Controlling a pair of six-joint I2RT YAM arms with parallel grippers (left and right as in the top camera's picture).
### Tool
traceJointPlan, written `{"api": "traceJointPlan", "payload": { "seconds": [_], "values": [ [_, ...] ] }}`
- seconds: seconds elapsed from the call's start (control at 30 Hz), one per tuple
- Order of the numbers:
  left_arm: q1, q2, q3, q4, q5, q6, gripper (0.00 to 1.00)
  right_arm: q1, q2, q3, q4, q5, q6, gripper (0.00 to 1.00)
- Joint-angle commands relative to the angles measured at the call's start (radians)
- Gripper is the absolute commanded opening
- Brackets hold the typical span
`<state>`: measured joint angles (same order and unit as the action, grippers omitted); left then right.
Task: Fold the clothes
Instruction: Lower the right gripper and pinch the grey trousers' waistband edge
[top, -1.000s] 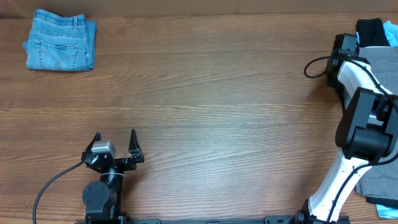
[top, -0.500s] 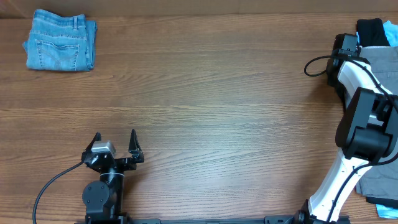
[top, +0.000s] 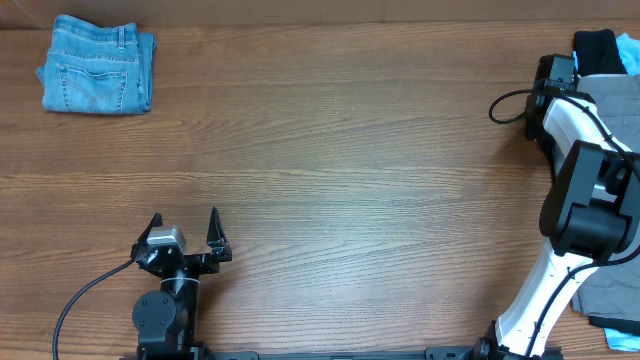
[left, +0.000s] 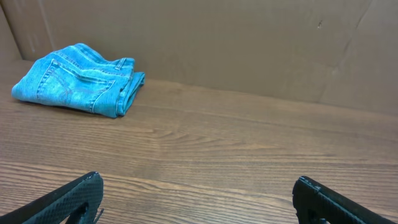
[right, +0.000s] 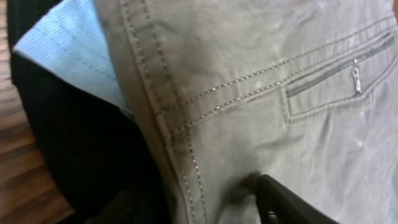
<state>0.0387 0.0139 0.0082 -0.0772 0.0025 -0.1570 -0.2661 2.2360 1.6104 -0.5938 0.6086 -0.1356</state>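
Observation:
The clothes lie in two places. Small blue denim shorts (top: 97, 78) sit folded at the table's far left corner, also ahead of my left gripper (left: 196, 186), which stands open over bare wood. At the far right, grey-khaki shorts (right: 261, 81) with a zip pocket lie over a light-blue garment (right: 68, 50) and a black one (right: 68, 143). My right gripper (right: 196, 190) is down on this pile, open, its jaws astride the shorts' stitched edge. One fingertip (right: 273, 193) dents the grey cloth; the other is lost against the black fabric.
The left arm's base (top: 165, 315) stands at the near edge and the white right arm (top: 575, 190) runs along the right side. More grey fabric (top: 610, 295) lies at the near right corner. A brown cardboard wall (left: 249, 37) backs the table.

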Motion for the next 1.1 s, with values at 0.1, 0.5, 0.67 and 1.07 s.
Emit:
{"api": "traceJointPlan", "payload": {
  "seconds": [0.1,0.5,0.67,1.07],
  "values": [
    [-0.006,-0.008,-0.003,0.000,-0.010,0.004,1.00,-0.005,0.016,0.029,0.010,-0.008,-0.003,0.56],
    [-0.006,-0.008,-0.003,0.000,-0.010,0.004,1.00,-0.052,0.018,0.027,-0.002,-0.025,-0.003,0.54],
    [-0.006,-0.008,-0.003,0.000,-0.010,0.004,1.00,-0.060,0.018,0.027,-0.003,-0.075,-0.003,0.53],
    [-0.006,-0.008,-0.003,0.000,-0.010,0.004,1.00,-0.059,0.018,0.027,-0.002,-0.132,-0.003,0.57]
  ]
}}
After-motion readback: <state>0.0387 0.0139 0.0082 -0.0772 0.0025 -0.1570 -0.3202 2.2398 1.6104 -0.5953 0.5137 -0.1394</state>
